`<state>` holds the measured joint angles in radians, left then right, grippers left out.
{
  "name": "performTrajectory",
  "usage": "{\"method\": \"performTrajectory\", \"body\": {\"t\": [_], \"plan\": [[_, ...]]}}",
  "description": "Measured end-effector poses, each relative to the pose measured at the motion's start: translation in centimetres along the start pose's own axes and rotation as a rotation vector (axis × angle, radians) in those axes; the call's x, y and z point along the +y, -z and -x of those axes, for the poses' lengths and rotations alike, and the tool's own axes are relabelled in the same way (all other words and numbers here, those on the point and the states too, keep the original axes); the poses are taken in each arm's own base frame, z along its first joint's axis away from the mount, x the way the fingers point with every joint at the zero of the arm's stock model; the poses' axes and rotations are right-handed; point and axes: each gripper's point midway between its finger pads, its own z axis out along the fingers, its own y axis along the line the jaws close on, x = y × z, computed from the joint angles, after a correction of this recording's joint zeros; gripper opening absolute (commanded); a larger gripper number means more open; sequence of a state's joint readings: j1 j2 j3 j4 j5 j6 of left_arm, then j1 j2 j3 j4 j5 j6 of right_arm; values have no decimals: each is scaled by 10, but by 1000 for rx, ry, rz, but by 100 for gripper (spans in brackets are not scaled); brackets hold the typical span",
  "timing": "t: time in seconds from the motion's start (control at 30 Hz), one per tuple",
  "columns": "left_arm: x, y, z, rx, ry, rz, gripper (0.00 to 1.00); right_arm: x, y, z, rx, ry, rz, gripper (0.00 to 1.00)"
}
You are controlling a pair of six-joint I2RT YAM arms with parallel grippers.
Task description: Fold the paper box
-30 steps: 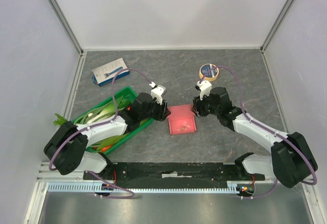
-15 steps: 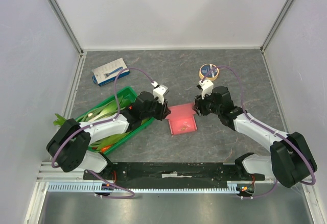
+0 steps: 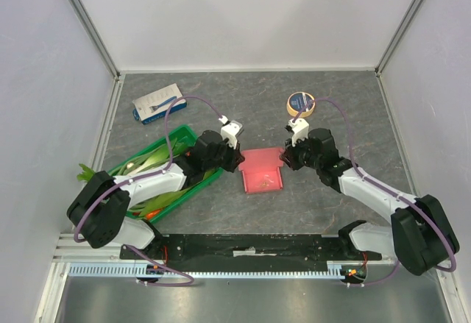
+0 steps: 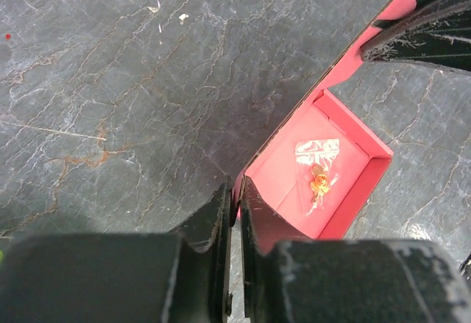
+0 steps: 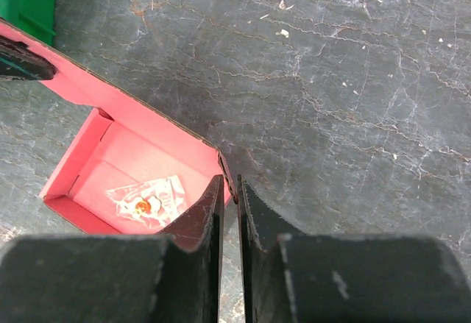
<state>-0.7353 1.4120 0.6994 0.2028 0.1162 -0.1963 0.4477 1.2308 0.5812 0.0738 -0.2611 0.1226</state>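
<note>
Jaws clenching on thin card: the left gripper [image 4: 235,209] and right gripper [image 5: 229,201] are each pinching one end of the far flap of the paper box [image 3: 262,176] — it is lying open at mid-table [image 3: 331,117] between them, a green crate [image 3: 193,133] sitting to its left.

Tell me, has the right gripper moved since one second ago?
Yes, a little. In the top view the right gripper has shifted only very slightly, still just below the tape roll, and is pinching a far corner of the paper box.
</note>
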Motion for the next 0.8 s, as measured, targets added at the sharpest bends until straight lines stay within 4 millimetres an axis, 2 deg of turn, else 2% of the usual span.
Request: {"method": "performTrajectory", "body": {"t": [0.03, 0.1, 0.33, 0.63, 0.8], "plan": [[-1, 0, 1, -1, 0, -2, 7, 1, 1, 0, -8, -7, 1, 6], [-4, 0, 2, -2, -4, -5, 4, 3, 5, 1, -30, -24, 2, 0], [-20, -4, 8, -26, -35, 47, 2, 3, 19, 1, -87, -81, -46, 0], [-6, -26, 21, -55, 33, 362, 2, 8, 20, -6, -141, -132, -225, 0], [-1, -39, 25, -88, 82, 491, 2, 2, 17, -8, -175, -171, -369, 0]]}}
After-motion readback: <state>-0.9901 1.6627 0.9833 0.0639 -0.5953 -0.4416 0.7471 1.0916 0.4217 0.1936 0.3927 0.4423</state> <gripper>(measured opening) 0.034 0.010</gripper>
